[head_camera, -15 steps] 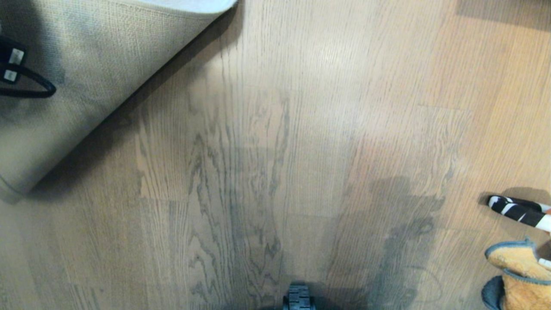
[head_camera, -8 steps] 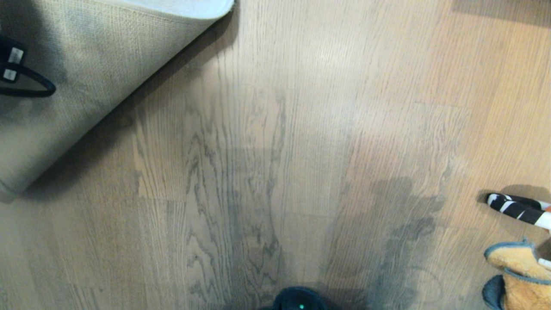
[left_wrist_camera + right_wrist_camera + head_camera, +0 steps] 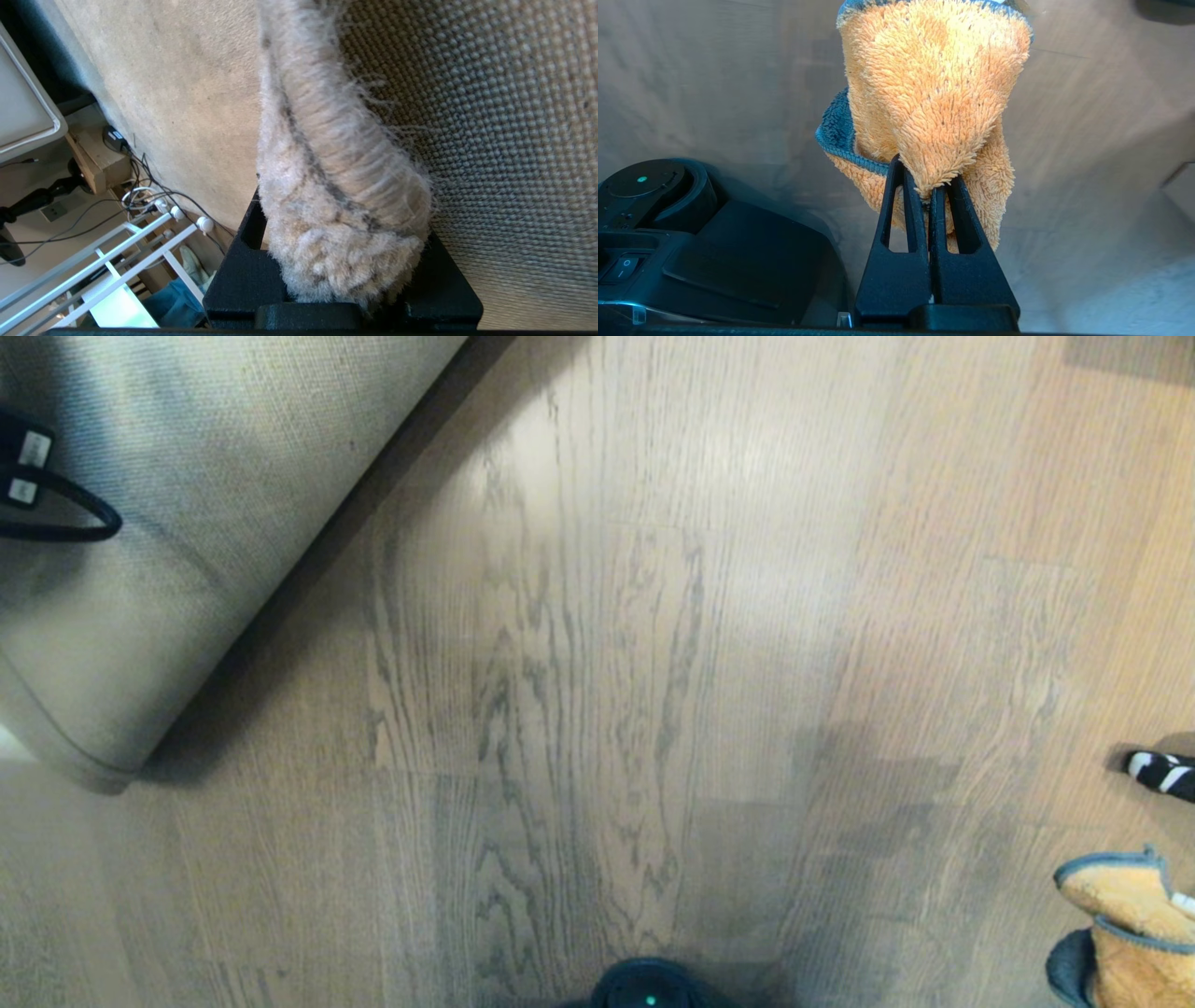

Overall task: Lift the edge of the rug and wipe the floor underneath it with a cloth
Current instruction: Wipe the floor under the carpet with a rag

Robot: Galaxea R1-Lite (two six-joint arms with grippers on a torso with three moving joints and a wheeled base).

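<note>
Beside lifted rug edge (image 3: 140, 616), bare floor (image 3: 653, 663) spreads wide

white rack (image 3: 117, 261) | cables (image 3: 140, 186) | striped object (image 3: 1162, 773) near right edge

Rug edge (image 3: 187, 523) is folded back at upper left over bare floor (image 3: 607, 709); cloth (image 3: 1130, 915) sits at lower right.
</note>
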